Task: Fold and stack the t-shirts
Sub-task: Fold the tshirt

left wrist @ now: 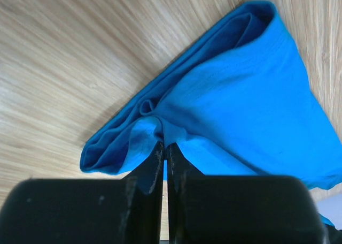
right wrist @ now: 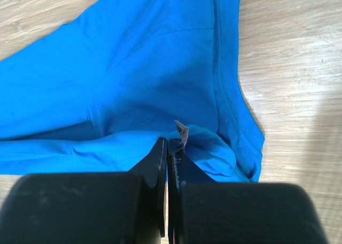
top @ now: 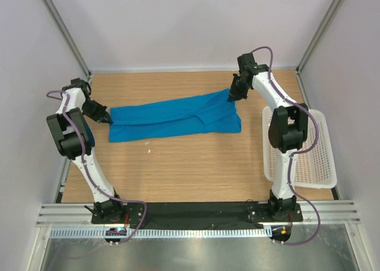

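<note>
Item 1. T-shirt point(top: 175, 121): one, plain bright blue, soft cloth. It is folded lengthwise into a long band. It lies on the far half of the surface point(top: 190, 170), running left to right and slanting slightly away toward the right. The left end shows several stacked layers with rounded fold edges. The right end is wider, with a stitched hem along its edge. A small grey tag point(right wrist: 182, 131) stands up from the cloth at that end.

Item 2. Left fingers point(left wrist: 157, 158): black, pressed together, with a pinch of blue cloth caught between the tips. They grip the left end of the t-shirt, low over the wood.

Item 3. Right fingers point(right wrist: 159, 158): black, likewise closed. They are clamped on a fold of the t-shirt at its far right corner, just beside the tag. The cloth rises a little toward the grip.

Item 4. Basket point(top: 314, 158): one, white plastic lattice, rectangular and shallow. It sits at the right edge of the surface, partly behind the right arm point(top: 285, 128). Its lattice floor shows wherever the arm does not cover it. The t-shirt lies outside it, with bare wood between the two.

Item 5. Specks point(top: 147, 142): small, white, on the wood just in front of the t-shirt. They are too small to identify.
</note>
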You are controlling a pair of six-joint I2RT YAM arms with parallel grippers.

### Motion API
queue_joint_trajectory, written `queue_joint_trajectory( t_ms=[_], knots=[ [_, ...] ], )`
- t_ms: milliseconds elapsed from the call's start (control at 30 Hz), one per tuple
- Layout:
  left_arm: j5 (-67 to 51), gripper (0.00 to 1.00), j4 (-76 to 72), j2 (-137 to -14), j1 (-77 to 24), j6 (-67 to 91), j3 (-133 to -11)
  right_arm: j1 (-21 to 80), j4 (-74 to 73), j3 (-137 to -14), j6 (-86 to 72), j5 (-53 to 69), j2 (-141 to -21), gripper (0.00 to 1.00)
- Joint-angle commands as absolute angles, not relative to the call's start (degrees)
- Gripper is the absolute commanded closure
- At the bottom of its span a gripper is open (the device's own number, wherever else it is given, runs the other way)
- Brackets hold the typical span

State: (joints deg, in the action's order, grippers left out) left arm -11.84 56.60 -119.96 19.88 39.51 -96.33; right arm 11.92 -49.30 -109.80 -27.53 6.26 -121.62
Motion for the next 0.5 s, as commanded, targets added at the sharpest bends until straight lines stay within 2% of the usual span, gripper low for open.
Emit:
queue_joint_trajectory(
  t_ms=[0, 167, 333, 467],
  knots=[
    [-12.66, 0.98, 57.13, -120.85, 19.69, 38.41, -99.4, 11.43, -49.13, -113.03, -27.86, 7.2, -122.52, 0.99],
    [-11.6, 0.9, 57.65, -122.69, 19.69, 37.97, -102.3, 10.99, -46.59, -113.12, -29.7, 8.09, -124.45, 0.98],
    [-9.32, 0.63, 60.11, -125.24, 19.42, 36.04, -108.27, 9.5, -41.93, -114.34, -32.87, 8.97, -127.44, 0.91],
    [-8.96, 0.51, 60.03, -122.53, 17.93, 35.77, -109.95, 8.35, -43.14, -120.13, -34.71, 9.75, -131.04, 0.82]
  ],
)
